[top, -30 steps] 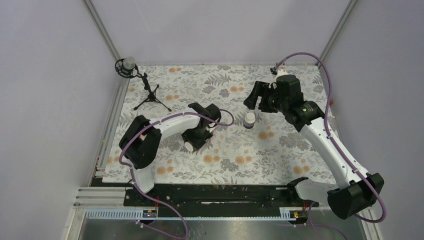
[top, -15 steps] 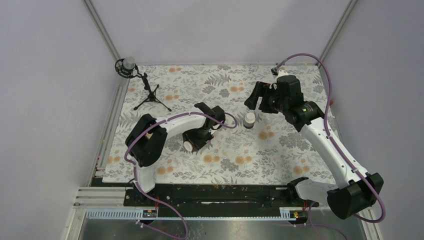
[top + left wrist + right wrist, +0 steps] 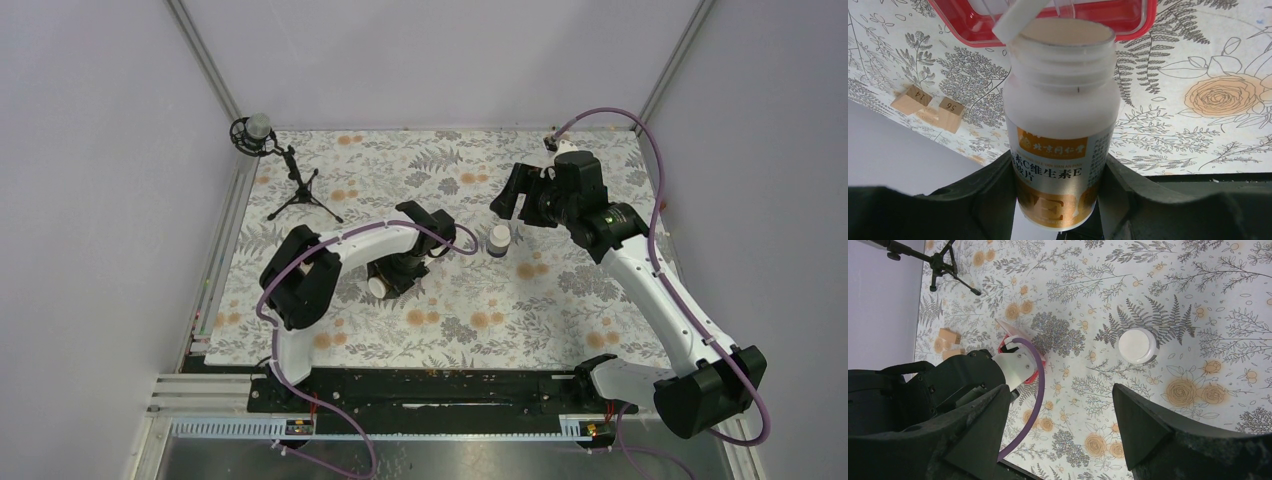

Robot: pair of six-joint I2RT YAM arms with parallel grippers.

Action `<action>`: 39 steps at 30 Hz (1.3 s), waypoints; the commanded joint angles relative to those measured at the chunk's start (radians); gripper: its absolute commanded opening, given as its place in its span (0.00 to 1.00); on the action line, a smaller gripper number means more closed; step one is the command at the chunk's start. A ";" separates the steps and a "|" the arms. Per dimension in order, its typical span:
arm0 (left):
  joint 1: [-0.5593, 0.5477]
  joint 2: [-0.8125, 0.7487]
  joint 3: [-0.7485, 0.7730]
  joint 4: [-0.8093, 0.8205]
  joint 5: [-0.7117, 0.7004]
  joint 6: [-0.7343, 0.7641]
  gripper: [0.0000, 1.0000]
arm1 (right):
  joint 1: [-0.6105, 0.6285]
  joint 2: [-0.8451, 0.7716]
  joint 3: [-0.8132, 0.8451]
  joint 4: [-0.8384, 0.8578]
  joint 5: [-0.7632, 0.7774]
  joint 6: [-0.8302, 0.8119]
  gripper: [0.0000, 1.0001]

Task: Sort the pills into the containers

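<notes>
Top external: floral cloth (image 3: 560,320) covers the table; both arms work over its middle

Left arm (image 3: 340,245) curls in toward centre. Right arm (image 3: 650,280) reaches from the right side to the far middle

Mic stand (image 3: 290,185) on a small tripod, far left corner, well apart from both arms

Tray (image 3: 968,22): red rim, clear lids. It lies on the cloth just ahead of the left gripper (image 3: 1058,195), at the top edge of the left wrist view. In the right wrist view only a red sliver shows beside the left wrist; in the top view the arm hides it

Left gripper: fingers about half apart, clamped on the lower body of a white bottle (image 3: 1060,120) with an orange label. Bottle is roughly upright, mouth facing up. Flip cap (image 3: 1018,17) hangs open at the mouth's left side

Right gripper (image 3: 1062,390): fingers spread wide, nothing between them, raised over the cloth

Capped bottle (image 3: 1137,345): white, upright on the cloth, near the right gripper but apart from it

Two wooden blocks (image 3: 928,102) marked 14 and 56, side by side on the cloth left of the tray

Pills: none can be made out. The held bottle's mouth shows only a flat pale face
</notes>
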 commanded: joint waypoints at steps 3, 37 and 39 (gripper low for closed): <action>-0.007 0.019 0.043 -0.047 -0.042 0.007 0.00 | -0.011 -0.012 -0.004 0.013 0.006 0.012 0.82; -0.026 -0.131 -0.052 0.075 -0.033 -0.018 0.00 | -0.027 0.002 -0.003 0.017 -0.016 0.038 0.82; -0.025 -0.162 -0.076 0.098 -0.036 -0.020 0.00 | -0.027 0.002 -0.003 0.017 -0.017 0.040 0.82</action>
